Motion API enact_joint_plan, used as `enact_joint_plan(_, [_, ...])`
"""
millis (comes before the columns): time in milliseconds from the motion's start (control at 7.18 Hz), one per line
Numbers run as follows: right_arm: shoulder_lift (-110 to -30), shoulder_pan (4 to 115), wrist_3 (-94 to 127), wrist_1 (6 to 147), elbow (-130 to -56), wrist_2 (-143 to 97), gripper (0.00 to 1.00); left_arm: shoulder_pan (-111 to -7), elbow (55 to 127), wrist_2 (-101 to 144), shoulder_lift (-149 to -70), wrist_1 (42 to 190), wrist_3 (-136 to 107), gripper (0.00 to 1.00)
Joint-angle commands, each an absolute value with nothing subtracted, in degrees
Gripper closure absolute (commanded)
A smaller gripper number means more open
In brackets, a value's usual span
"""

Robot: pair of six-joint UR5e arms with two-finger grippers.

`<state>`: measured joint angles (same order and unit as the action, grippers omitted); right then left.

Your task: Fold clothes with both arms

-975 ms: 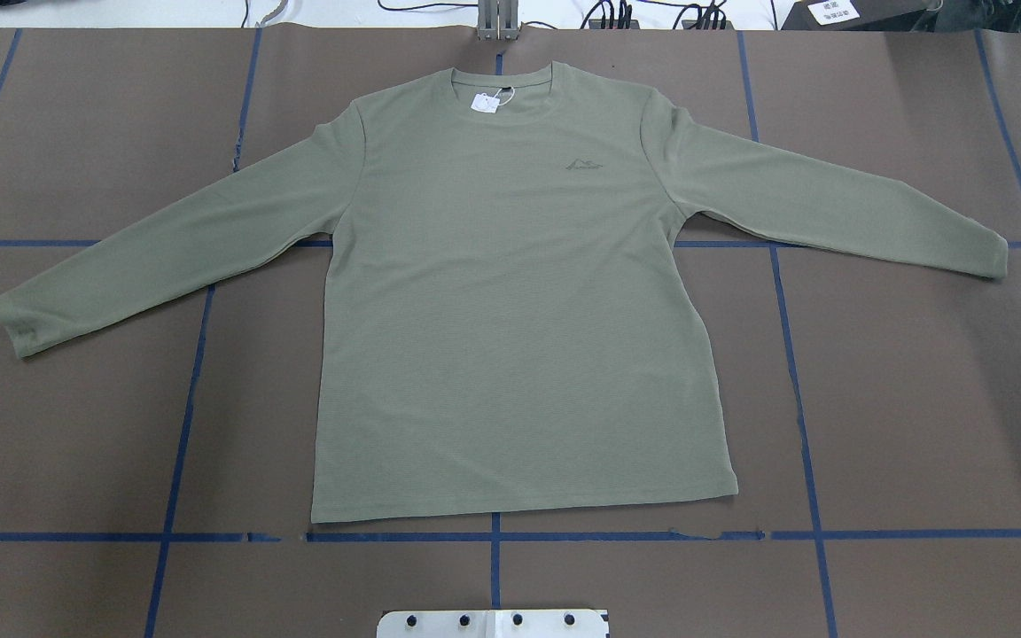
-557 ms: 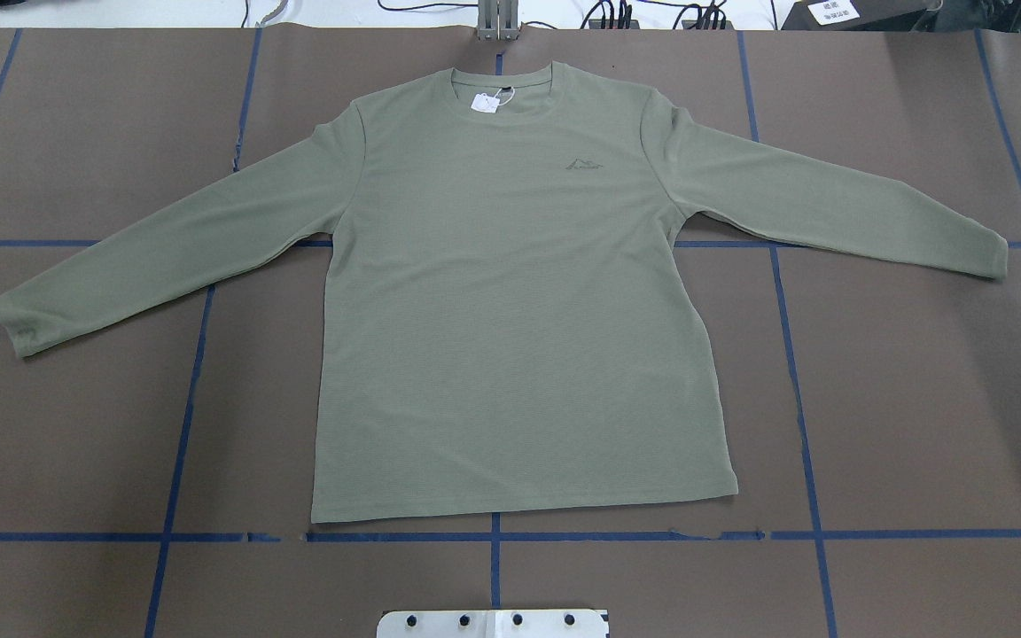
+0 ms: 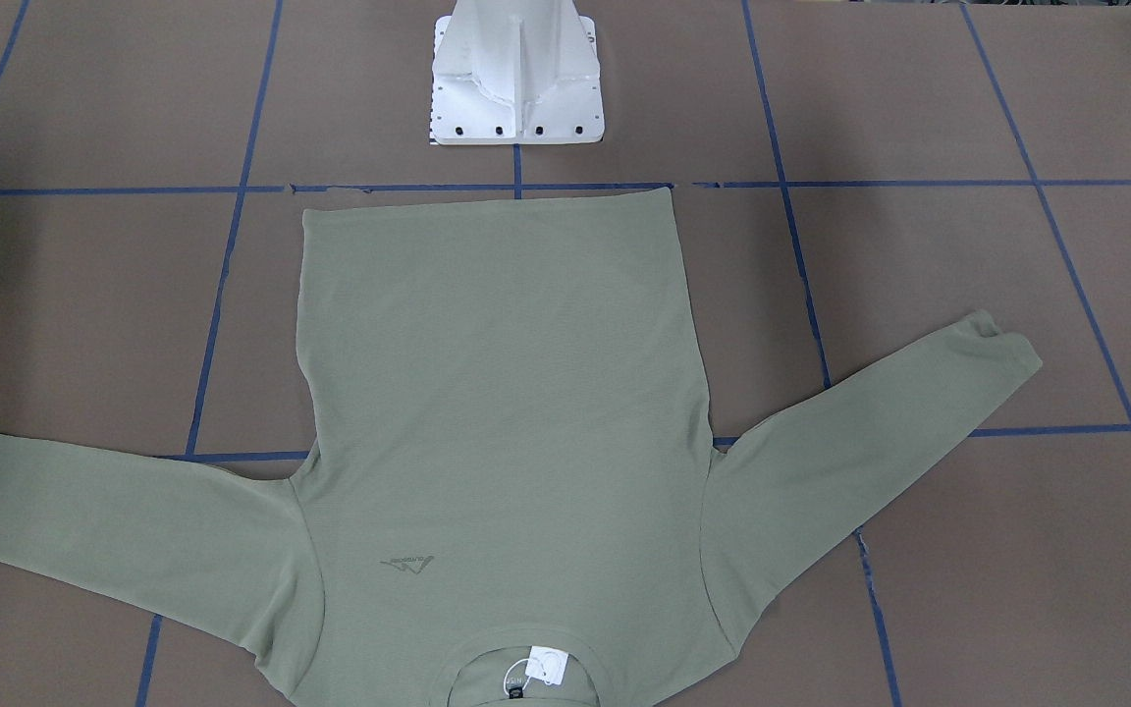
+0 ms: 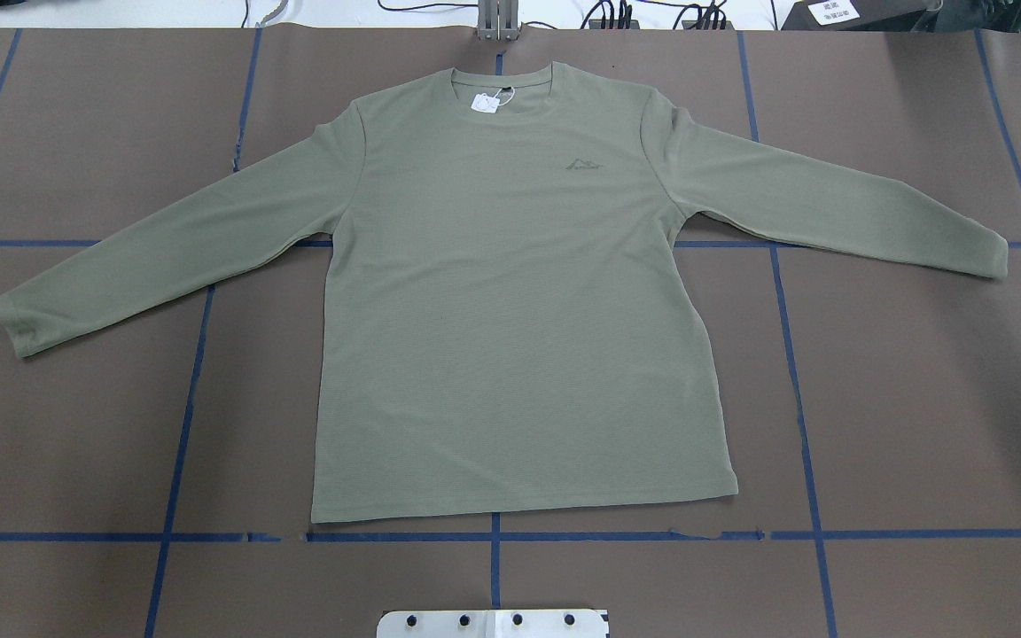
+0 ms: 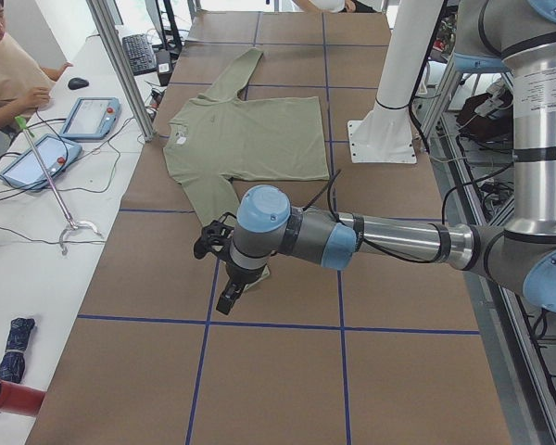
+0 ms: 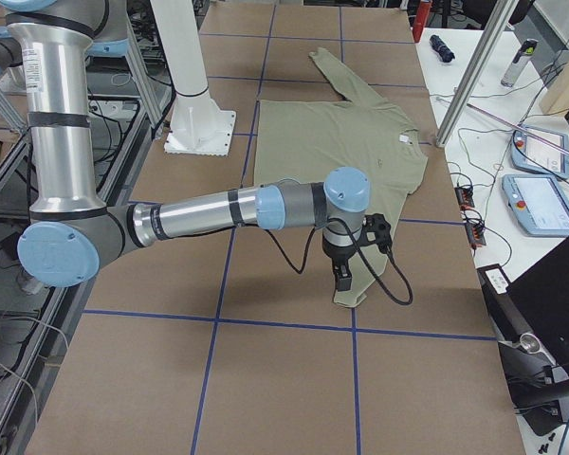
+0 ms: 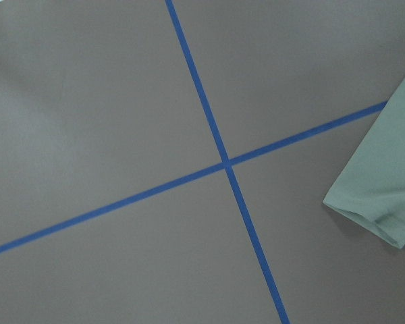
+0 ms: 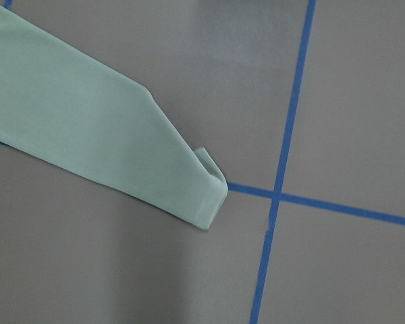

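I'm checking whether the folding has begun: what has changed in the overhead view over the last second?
Nothing has visibly changed. The shirt lies spread flat with both sleeves out, in the same place on the table as before.

Silver-grey tubular arms [image 5: 398, 243], light-blue joint caps [image 5: 262, 209], black cables [image 6: 396, 275].

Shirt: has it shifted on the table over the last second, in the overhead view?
No. The shirt lies where it did: its hem sits just above the near blue tape line, exactly as before, and both sleeves are spread as they were.
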<state>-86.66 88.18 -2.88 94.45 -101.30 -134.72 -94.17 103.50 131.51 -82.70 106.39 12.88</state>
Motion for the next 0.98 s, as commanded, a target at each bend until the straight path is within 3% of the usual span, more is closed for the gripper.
enact_joint_plan(0, [-84.9, 88.16, -1.94, 86.17, -98.63, -135.78, 0.0, -94.22, 102.39, 131.66, -83.58, 117.92, 3.95, 0.0])
enact_joint_plan(418, [-84.03, 84.14, 14.06, 54.98, -81.71, -136.23, 0.0, -94.22, 103.01, 131.84, -83.67, 118.04, 0.53, 0.0])
enact_joint_plan(557, [-82.11, 79.76, 21.72, 44.66, -75.73, -134.66, 0.08, -94.22, 102.92, 131.84, -83.67, 118.04, 0.53, 0.0])
enact_joint_plan(836, [-79.72, 76.83, 23.2, 40.08, -68.75, -133.07, 0.23, -94.22, 102.4, 131.84, -83.5, 119.95, 0.44, 0.0])
